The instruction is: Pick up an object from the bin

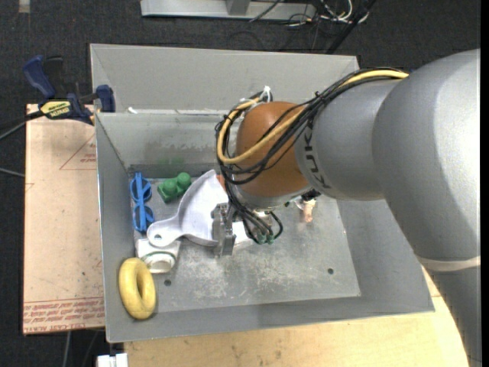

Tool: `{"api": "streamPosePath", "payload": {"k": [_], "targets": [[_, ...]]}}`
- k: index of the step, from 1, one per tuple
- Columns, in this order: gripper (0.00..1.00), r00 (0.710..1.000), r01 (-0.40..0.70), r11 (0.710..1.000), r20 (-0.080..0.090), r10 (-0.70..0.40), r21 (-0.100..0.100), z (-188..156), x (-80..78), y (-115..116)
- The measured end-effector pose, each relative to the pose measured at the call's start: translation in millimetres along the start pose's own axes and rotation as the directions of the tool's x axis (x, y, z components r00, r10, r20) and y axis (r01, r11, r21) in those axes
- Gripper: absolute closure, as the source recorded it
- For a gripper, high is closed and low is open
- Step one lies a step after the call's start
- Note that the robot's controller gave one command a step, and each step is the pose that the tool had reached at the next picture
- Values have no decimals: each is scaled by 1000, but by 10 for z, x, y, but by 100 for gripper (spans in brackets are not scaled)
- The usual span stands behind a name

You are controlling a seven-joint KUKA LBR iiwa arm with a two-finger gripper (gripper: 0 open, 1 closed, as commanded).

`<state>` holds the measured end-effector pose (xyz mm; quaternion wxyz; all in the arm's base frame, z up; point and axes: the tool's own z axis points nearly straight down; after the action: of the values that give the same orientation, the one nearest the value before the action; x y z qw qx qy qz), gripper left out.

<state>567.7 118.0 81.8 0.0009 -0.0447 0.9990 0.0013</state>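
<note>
Hanging low in the grey bin (306,275), the tool (224,238) is at the right edge of a white scoop-shaped piece (191,209) lying left of centre. I cannot tell whether it is apart or together. A green block (174,186), blue frames (140,201) and a yellow ring (137,287) lie further left.

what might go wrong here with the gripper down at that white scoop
1. The gripper is at the edge of the white scoop, a broad curved shape, so a grasp there may slip or tip it.
2. The scoop's handle lies by a small white piece and the yellow ring; a lift could knock or drag them.
</note>
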Motion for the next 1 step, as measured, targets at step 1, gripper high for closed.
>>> {"api": "streamPosePath", "payload": {"k": [1], "targets": [[100,1000,-1,1000,0,1,0,0,0,-1]]}}
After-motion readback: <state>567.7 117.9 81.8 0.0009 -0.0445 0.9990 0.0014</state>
